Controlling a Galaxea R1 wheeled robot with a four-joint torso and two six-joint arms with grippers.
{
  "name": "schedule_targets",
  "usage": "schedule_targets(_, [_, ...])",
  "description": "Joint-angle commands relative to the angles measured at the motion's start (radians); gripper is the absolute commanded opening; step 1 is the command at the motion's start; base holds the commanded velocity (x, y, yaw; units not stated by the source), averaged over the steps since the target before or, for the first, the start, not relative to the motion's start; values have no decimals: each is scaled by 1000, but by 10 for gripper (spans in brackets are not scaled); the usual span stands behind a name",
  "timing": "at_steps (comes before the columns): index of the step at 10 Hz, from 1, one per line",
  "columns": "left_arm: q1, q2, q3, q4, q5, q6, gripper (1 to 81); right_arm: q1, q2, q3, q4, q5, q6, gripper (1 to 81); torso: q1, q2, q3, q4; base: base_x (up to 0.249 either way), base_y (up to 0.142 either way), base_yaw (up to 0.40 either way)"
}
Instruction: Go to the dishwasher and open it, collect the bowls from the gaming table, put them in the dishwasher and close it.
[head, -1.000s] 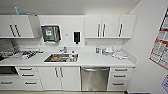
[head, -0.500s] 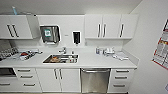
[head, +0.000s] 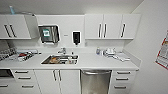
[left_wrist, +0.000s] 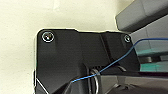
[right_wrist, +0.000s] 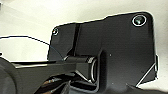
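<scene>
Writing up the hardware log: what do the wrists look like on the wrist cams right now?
Both wrist cams look down on my wide black base, with rounded corners and round silver fittings at them: left view, right view. A jointed dark bar with a metal ring joint crosses each. A thin blue cable loops over the left wrist; a thin dark cable arcs beside the right one.

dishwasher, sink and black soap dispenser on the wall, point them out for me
brushed stainless-steel dishwasher (head: 96, 83), head view, middle of its closed front.
steel sink (head: 60, 59), head view, on its basin.
black wall soap dispenser (head: 76, 37), head view, middle of its body.
</scene>
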Motion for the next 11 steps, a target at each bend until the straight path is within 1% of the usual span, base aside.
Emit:
schedule_targets(1, [-41, -15, 10, 14, 40, 3, 811, 43, -18, 12, -8, -51, -4, 811, 0, 0, 0, 0, 91, 0, 0])
schedule_targets(11, [-41, -18, 11, 14, 40, 3, 811, 45, -16, 11, -10, -51, -4, 811, 0, 0, 0, 0, 90, 0, 0])
